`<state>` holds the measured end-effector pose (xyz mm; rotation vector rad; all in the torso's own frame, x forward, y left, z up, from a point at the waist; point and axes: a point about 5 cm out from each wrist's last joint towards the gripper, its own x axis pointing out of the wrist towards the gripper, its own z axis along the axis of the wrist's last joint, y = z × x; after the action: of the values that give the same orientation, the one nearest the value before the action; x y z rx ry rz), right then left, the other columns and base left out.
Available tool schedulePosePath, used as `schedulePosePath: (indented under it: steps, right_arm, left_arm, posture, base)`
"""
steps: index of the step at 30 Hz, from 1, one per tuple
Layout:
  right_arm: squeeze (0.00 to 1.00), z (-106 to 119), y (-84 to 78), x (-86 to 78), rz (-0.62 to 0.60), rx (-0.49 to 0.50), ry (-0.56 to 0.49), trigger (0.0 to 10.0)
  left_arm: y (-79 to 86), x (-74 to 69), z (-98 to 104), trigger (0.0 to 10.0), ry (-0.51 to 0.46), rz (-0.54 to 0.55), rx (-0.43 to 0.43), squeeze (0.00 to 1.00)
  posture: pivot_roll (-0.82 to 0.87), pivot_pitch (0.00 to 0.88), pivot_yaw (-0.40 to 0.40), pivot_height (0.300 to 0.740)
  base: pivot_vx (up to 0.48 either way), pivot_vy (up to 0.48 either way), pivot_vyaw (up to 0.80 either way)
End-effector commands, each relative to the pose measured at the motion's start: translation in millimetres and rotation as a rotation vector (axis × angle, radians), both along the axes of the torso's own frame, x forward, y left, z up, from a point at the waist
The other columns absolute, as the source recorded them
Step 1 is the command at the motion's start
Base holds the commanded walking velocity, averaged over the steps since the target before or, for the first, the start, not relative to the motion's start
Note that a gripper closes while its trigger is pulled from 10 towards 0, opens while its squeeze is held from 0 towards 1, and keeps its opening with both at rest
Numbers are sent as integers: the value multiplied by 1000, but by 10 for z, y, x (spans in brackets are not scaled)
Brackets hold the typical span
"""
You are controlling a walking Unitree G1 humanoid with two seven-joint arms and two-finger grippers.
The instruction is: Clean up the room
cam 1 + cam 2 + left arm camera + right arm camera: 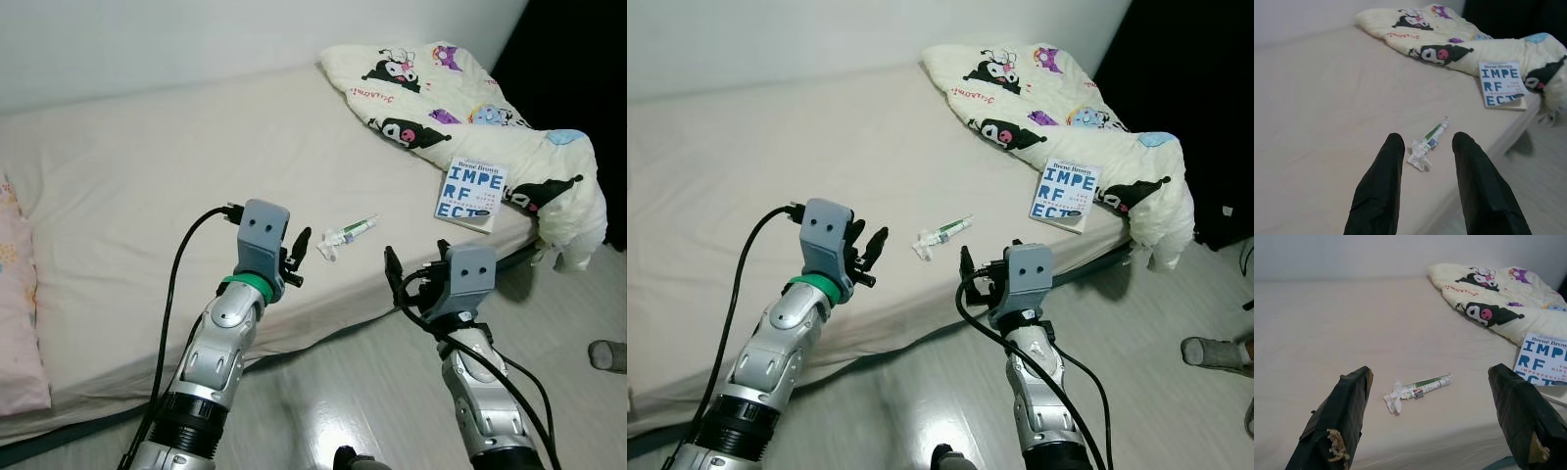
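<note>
A thin white-and-green tube with a crumpled wrapper end [348, 235] lies on the beige bed sheet [147, 176] near the front edge. A white book with blue letters [471, 194] rests further right, against a cream cartoon-print blanket [441, 88]. My left gripper [299, 257] hovers over the sheet just left of the tube, open and holding nothing; in the left wrist view the tube [1430, 139] lies ahead between the fingers [1381, 186]. My right gripper [416, 257] hangs off the bed's front edge, open wide and holding nothing, facing the tube [1418, 387].
A pink pillow [20, 313] lies at the bed's left end. The blanket spills over the bed's right corner [568, 225]. Grey wood floor [343, 392] runs beneath my arms. A grey slipper or foot [607, 354] sits at the right edge.
</note>
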<state>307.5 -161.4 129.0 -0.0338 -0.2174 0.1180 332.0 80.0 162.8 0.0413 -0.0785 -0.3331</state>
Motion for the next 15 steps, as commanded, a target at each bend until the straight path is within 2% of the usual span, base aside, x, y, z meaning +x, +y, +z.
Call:
schedulePosePath:
  steps: [1,15]
  right_arm:
    - [0,-55,-32,-32,-10,12,19,10000]
    - [0,-59,-29,-23,-9,10,21,10000]
  left_arm:
    - [-13,-14,-27,10000,7,-2,5,0]
    - [-8,-2,-24,10000,6,4,6,0]
  posture:
    - [-44,138,-12,740]
    - [-44,135,-9,740]
  base:
    - [0,-472,0]
    - [0,-450,0]
